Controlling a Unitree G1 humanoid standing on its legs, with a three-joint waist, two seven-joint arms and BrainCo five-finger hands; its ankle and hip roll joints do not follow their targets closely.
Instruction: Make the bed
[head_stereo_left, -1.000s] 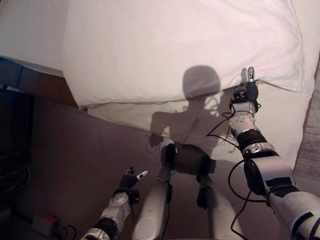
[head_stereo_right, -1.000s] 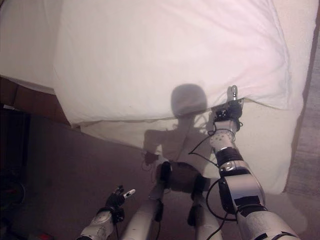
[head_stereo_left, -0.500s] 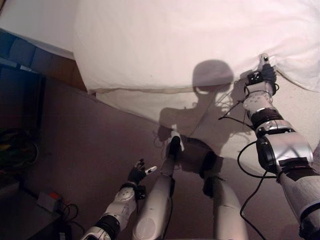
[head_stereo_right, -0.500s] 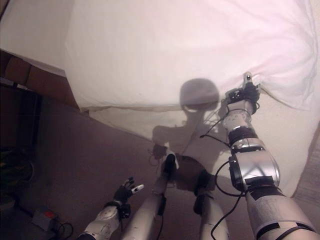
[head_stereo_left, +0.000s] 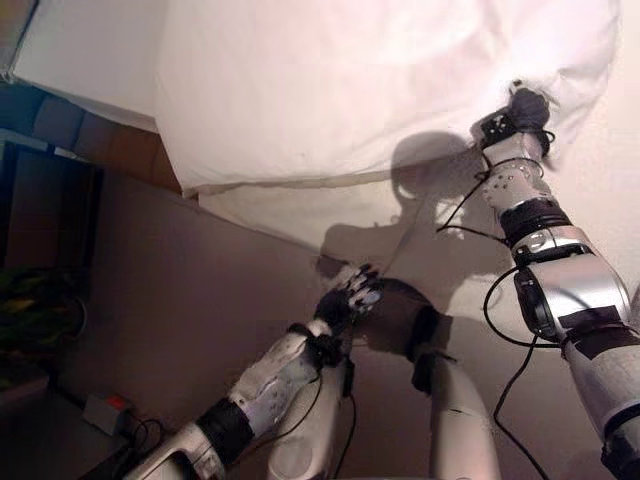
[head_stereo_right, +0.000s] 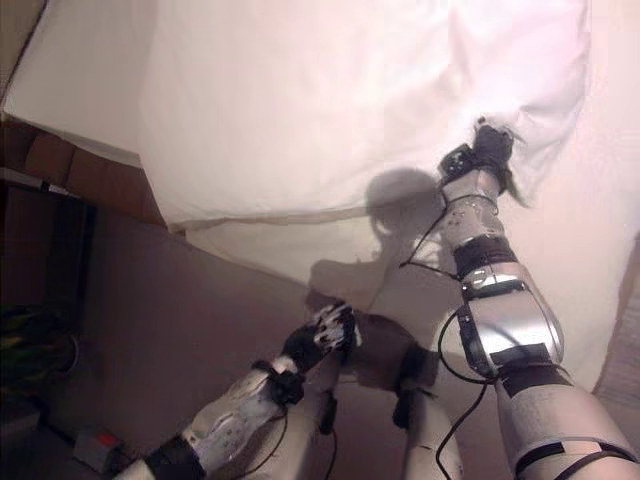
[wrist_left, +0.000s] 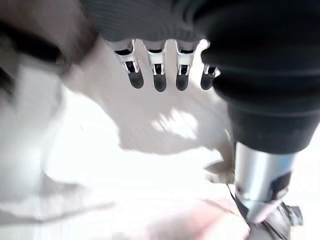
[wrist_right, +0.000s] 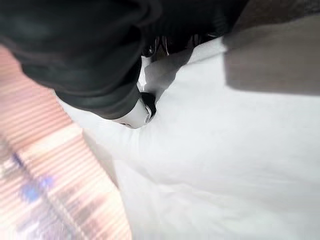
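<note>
One big white duvet (head_stereo_left: 370, 80) lies on the white bed (head_stereo_left: 300, 215), bulging over its near edge, its near right corner puckered into creases. At that corner sits the right hand (head_stereo_left: 522, 108), fingers apparently curled into the cloth and pinching it, though the wrist view leaves this a little uncertain. At the near edge of the bed, the left hand (head_stereo_left: 352, 290) hangs with straight fingers, holding nothing.

My right hand (head_stereo_left: 522, 108) has its fingers buried in the white duvet (head_stereo_left: 340, 90); the duvet runs past the frame beyond it.
</note>
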